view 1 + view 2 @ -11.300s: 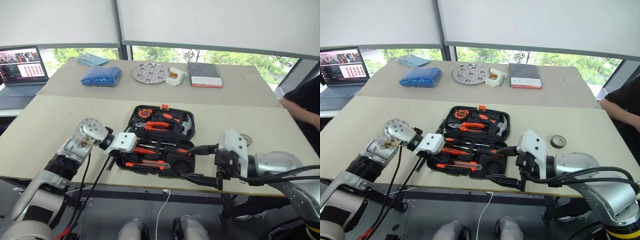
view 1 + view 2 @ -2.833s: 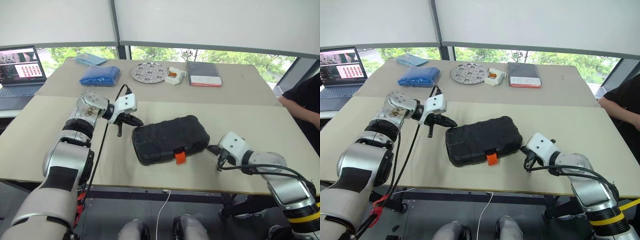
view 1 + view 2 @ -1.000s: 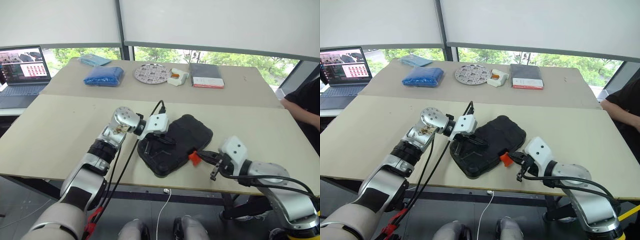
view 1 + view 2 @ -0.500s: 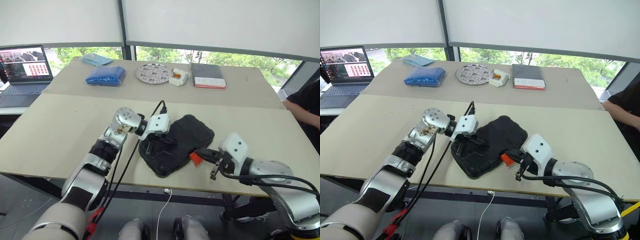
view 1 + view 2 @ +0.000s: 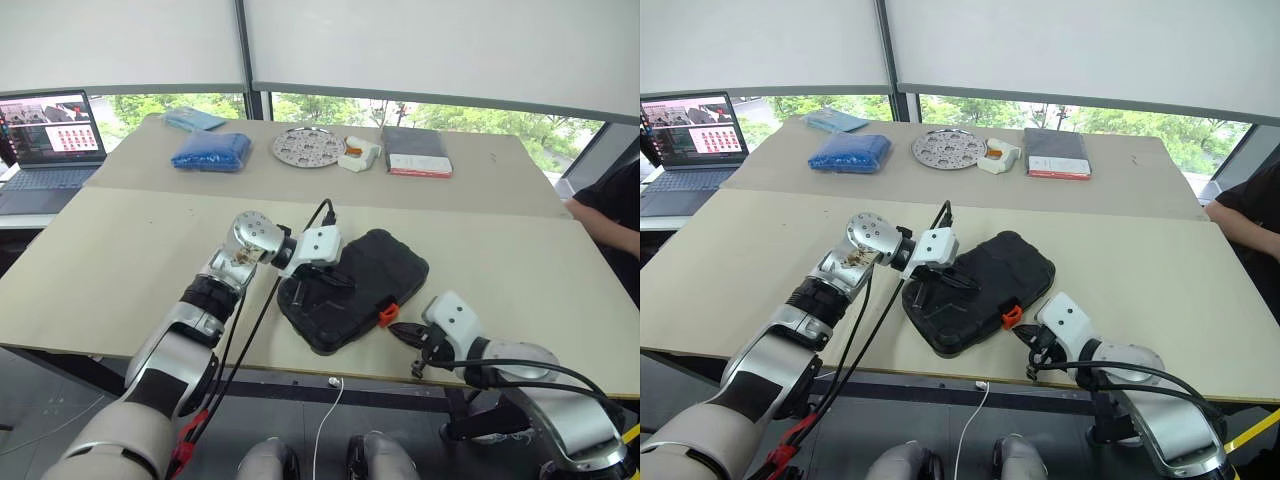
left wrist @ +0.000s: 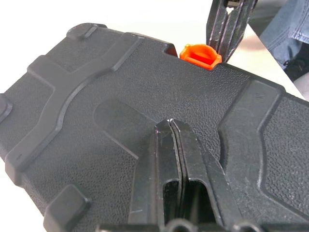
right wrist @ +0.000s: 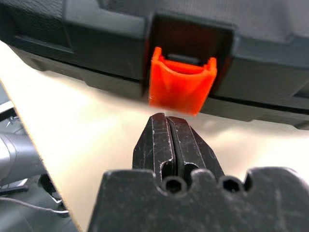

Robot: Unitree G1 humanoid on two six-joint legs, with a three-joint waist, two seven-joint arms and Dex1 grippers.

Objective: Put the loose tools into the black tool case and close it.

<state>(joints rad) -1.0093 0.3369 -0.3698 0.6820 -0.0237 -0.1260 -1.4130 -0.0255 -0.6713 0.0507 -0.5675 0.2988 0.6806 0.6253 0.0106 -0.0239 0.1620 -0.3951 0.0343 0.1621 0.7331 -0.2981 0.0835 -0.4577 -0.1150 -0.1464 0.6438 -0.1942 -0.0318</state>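
Case: the black moulded plastic tool case (image 5: 355, 288) lies shut and skewed on the pale beige bench (image 5: 120, 250), near the front edge.
Latch: the small orange plastic latch (image 7: 181, 87) sticks out from the case's front side (not flat against the wall, as the right wrist view shows).
Left gripper: the left gripper (image 6: 172, 126) rests its black fingers, pressed together, on the textured lid, towards the case's left end.
Right gripper: the right gripper (image 7: 166, 118) holds nothing, fingers pressed together, tips just in front of the latch and not touching it.
Background: a blue bag (image 5: 211, 150), a round perforated metal plate (image 5: 309, 146) and an open laptop (image 5: 45, 140) sit far back.
Edge of frame: a person's dark sleeve (image 5: 612, 205) shows at the right.
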